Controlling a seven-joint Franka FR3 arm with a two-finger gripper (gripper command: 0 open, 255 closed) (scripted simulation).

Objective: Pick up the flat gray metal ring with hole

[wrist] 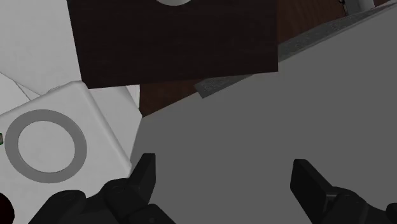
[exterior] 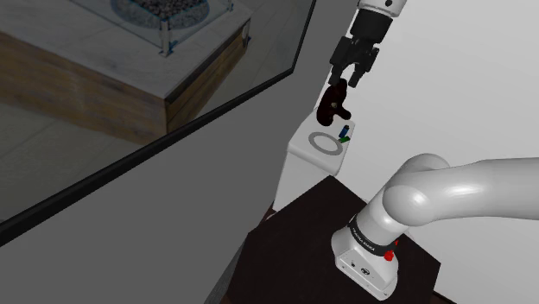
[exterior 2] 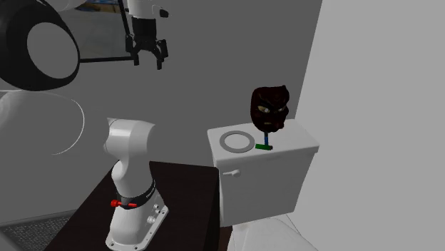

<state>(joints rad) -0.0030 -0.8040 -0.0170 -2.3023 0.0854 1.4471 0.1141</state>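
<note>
In the second exterior view we see the ring (exterior 2: 237, 141) lying flat on the white tank lid (exterior 2: 289, 140), at nine o'clock from the green foot (exterior 2: 264, 147) of a dark mask (exterior 2: 269, 107). The gripper (exterior 2: 147, 63) hangs well apart at ten o'clock, jaws spread. The shoulder view sets the gripper (exterior: 345, 80) right at the mask's (exterior: 333, 102) one o'clock, the gap between them hard to judge. The wrist view looks straight down on the ring (wrist: 44, 146), out beyond one finger (wrist: 145, 175). We see only a dark sliver of the mask there, cut off at the edge.
</note>
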